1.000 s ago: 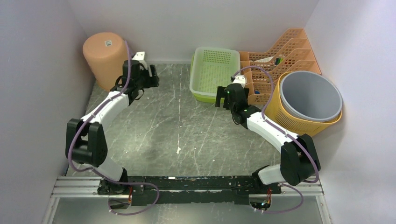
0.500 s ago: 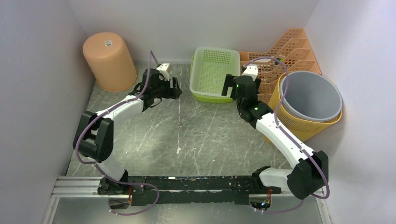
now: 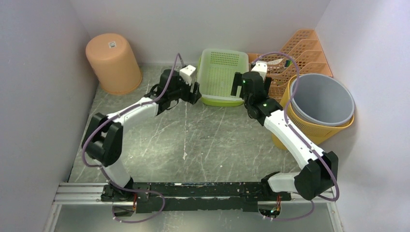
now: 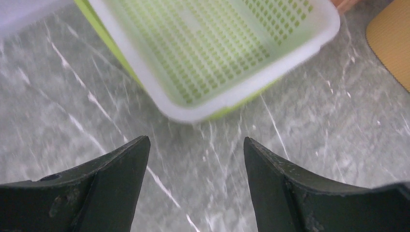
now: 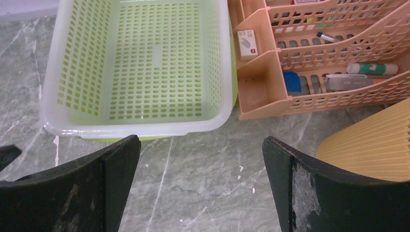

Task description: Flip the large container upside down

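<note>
The large container (image 3: pixel 220 72) is a light green perforated basket standing open side up at the back middle of the table. It also fills the top of the left wrist view (image 4: pixel 217 48) and the right wrist view (image 5: pixel 140 63). My left gripper (image 3: pixel 196 92) hovers open just off the basket's near left corner, and nothing is between its fingers (image 4: pixel 196 140). My right gripper (image 3: pixel 237 89) stands wide open at the basket's near right corner, a little short of the rim, and is empty too (image 5: pixel 200 140).
A peach bin (image 3: pixel 113 60) stands upside down in the back left corner. A peach desk organiser (image 3: pixel 285 63) with pens touches the basket's right side. A yellow basket holding a grey bucket (image 3: pixel 321 99) stands at the right. Walls close in on three sides.
My left arm has swung right, away from the peach bin to the green basket's left corner. My right gripper has risen at the basket's right corner.
</note>
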